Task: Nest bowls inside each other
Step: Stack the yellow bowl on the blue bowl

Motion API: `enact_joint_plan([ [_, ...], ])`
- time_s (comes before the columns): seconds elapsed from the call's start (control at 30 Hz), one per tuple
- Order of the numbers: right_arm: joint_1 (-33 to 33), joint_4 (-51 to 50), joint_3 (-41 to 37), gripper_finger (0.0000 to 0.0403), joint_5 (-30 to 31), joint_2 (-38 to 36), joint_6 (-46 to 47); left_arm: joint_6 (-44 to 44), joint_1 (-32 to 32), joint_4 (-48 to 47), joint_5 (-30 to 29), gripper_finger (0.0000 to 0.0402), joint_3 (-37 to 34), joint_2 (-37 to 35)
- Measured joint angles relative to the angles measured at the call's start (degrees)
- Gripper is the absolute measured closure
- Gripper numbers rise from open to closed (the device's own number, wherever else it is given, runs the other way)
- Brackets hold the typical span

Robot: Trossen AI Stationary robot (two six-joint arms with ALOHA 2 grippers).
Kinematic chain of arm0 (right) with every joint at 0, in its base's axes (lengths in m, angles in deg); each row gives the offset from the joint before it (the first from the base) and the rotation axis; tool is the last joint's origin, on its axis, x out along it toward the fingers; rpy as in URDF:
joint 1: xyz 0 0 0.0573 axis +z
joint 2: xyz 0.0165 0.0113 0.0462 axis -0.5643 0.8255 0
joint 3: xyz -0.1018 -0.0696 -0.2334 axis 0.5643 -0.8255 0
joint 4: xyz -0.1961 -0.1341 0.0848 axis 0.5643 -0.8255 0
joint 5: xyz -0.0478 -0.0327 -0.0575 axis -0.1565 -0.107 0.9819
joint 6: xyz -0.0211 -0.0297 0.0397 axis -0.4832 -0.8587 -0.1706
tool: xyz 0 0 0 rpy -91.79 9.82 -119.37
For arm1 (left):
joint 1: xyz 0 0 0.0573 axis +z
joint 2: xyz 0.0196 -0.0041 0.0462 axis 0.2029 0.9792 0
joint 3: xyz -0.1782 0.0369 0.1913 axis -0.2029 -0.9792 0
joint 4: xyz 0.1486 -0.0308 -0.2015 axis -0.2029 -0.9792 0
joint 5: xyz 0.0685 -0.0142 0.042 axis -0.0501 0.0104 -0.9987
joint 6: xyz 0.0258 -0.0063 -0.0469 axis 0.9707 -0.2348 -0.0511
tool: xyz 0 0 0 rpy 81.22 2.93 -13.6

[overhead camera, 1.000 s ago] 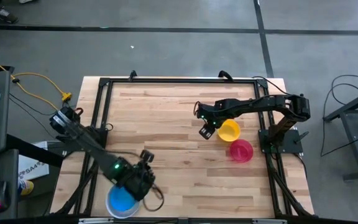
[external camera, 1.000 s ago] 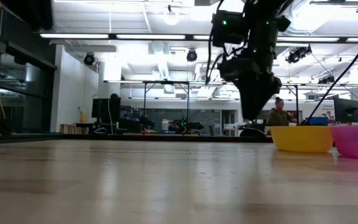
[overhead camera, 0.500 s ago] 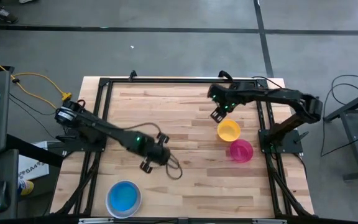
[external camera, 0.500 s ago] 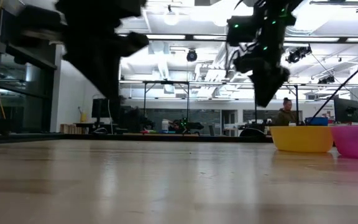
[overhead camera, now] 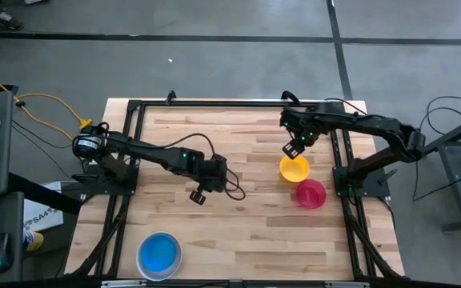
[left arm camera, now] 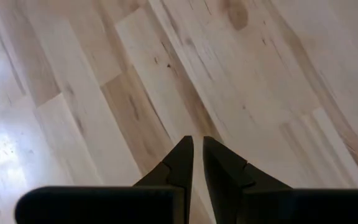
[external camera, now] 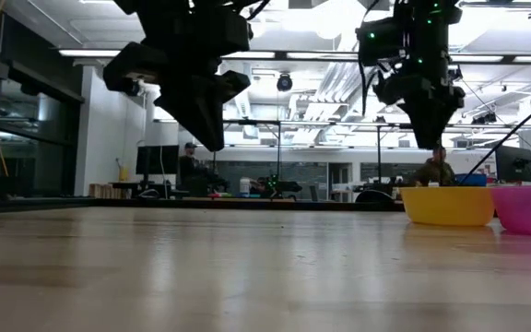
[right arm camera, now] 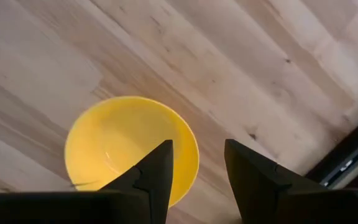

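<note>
A yellow bowl (overhead camera: 294, 168) (external camera: 447, 205) and a pink bowl (overhead camera: 310, 194) (external camera: 528, 209) stand upright side by side near the table's right edge. A blue bowl (overhead camera: 159, 256) with a pale rim around it stands at the near left. My right gripper (overhead camera: 292, 149) (right arm camera: 197, 152) hangs open, pointing down over the far rim of the yellow bowl (right arm camera: 129, 146), well above it. My left gripper (overhead camera: 198, 194) (left arm camera: 196, 146) hovers over bare wood near the table's middle. Its fingers are nearly together, with nothing between them.
Black frame rails (overhead camera: 230, 104) run along the table's far edge and both sides. A cable loop (overhead camera: 229, 190) hangs from the left wrist. Bare wood lies between the blue bowl and the two bowls on the right. People sit in the room behind (external camera: 431, 171).
My left gripper has swung from above the blue bowl toward the far edge and a little right, to the table's middle. The blue bowl stays where it was. My right gripper has risen and gone from left of the yellow bowl toward the far right, staying open.
</note>
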Motion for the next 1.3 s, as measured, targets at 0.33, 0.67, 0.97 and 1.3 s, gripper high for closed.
enact_joint_plan([
  [0.33, 6.8, -1.0, -7.3, 0.0264, -0.3, 0.0, 8.1, 2.1, -0.2, -0.1, 0.2, 0.0366, 0.0, 0.0],
  [0.67, 13.4, 0.5, -9.7, 0.0264, -0.7, 0.0, 12.6, 2.0, -0.2, -0.1, 1.3, 0.0366, 0.0, 0.0],
  [0.97, 11.1, 5.4, -14.9, 0.0264, -1.6, -7.4, 14.1, 0.8, -0.2, -0.2, 4.2, 0.0366, 0.0, 0.0],
  [1.3, 9.0, 6.7, -19.5, 0.0264, -2.7, -13.1, 15.0, 0.6, -0.2, 0.0, 4.2, 0.0366, 0.0, 0.0],
])
